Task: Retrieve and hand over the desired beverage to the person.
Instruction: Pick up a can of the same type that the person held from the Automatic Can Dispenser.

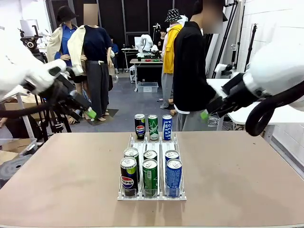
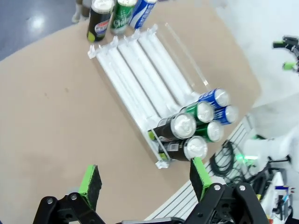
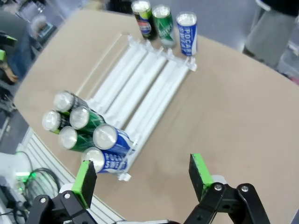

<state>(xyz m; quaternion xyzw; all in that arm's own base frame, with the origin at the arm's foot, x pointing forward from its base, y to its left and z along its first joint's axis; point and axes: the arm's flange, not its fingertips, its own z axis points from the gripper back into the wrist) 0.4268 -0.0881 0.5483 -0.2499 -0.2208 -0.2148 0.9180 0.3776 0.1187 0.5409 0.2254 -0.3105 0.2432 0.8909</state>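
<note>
The left gripper (image 2: 145, 179) is held wide open with nothing between its pads, raised over the left side of the table (image 1: 237, 180). The right gripper (image 3: 142, 176) is likewise spread wide and empty, raised over the right side.

Between them, midway along the table, a clear three-lane rack (image 1: 142, 144) runs from the near edge toward the far edge. Six cans (image 1: 150, 176) are packed at its near end in two rows of three, black, green and blue, touching one another. Three cans (image 1: 153, 127) of the same colours stand upright on the table just beyond its far end, close to the far edge. The person (image 1: 190, 71) stands past that edge, toward the far right corner, turned sideways; no pointing hand can be seen.

The main risk is judged to be a wrong choice, since nothing marks which drink is wanted. Because the packed cans touch, a neighbour could be struck or tipped by a finger that is lowered off-centre, and the light rack could be dragged along. Cans by either edge could be pushed off the table. A handover could also be mistimed while the person is turned away.
</note>
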